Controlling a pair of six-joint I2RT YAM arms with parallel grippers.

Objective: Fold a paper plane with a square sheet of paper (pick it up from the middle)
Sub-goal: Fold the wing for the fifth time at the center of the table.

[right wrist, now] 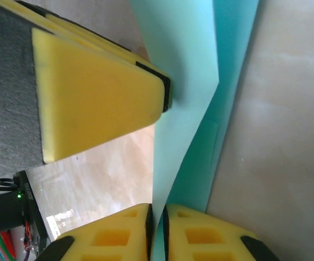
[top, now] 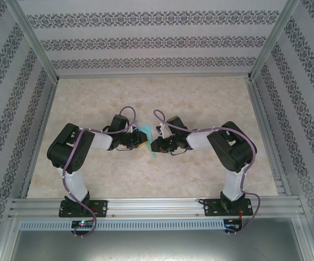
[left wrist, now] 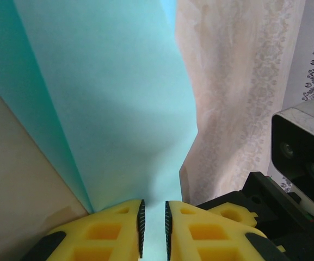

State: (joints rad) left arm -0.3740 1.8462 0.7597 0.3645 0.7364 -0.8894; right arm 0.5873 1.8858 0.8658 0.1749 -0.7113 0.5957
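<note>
Left gripper [left wrist: 154, 209] jaws stand a sliver apart, at the folded turquoise sheet of paper [left wrist: 124, 109]; right gripper [right wrist: 157, 213] jaws sit equally narrow around its opposite edge, not pinching it. Both meet over the table's [top: 200, 98] middle.

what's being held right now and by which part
Nothing: left tool is part open at one edge of the folded paper, right tool at the opposite edge.
</note>
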